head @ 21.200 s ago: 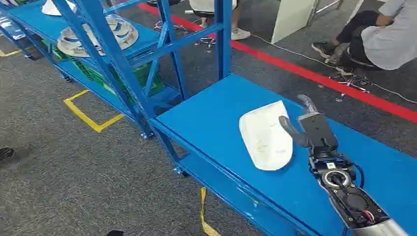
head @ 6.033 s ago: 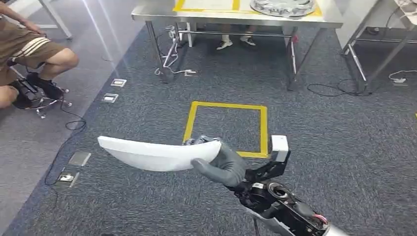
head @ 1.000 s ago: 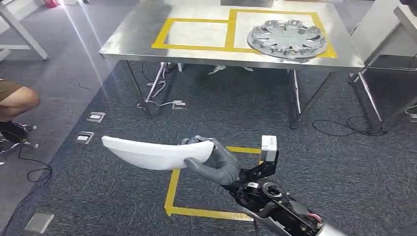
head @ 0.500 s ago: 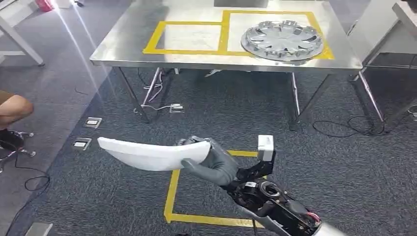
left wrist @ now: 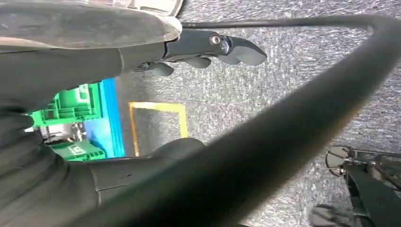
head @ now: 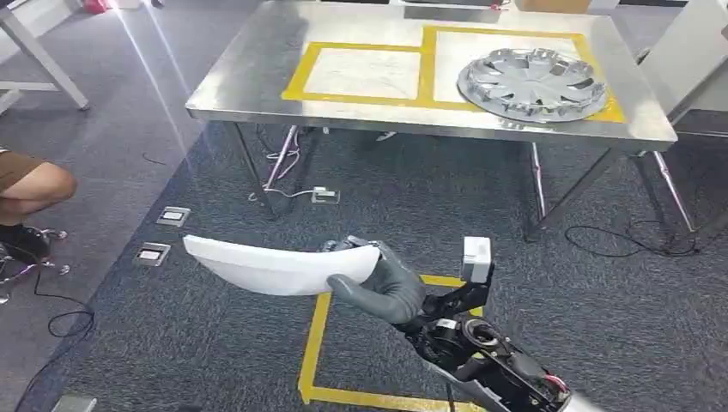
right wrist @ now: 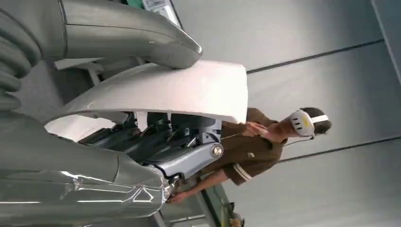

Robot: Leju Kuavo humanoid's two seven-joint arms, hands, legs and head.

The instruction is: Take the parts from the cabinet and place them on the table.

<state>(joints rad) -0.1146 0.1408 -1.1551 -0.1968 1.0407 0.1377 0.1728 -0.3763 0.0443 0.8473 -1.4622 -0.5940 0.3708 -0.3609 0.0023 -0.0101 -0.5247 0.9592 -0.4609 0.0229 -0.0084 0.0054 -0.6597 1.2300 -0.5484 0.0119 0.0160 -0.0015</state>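
Observation:
My right hand (head: 386, 287) grips a white curved part (head: 275, 266) by one end, holding it level above the grey carpet. In the right wrist view the thumb (right wrist: 132, 35) lies on one face of the white part (right wrist: 179, 92) and the dark fingers (right wrist: 156, 137) press the other. Ahead stands a steel table (head: 257, 81) with two yellow-taped squares. The left square (head: 365, 73) is bare; a silver wheel cover (head: 532, 81) lies in the right one. My left hand (left wrist: 94, 56) hangs over the carpet, fingers (left wrist: 213, 47) stretched out and holding nothing.
A yellow tape square (head: 318, 343) marks the floor under my right hand. Cables (head: 292, 184) and floor sockets (head: 172, 216) lie by the table legs. A seated person's knee (head: 30, 184) is at the left. A blue rack with green crates (left wrist: 71, 106) is behind.
The whole view has shifted as the camera moved: the table now sits a little further right and lower in the picture. My right hand still holds the white part the same way.

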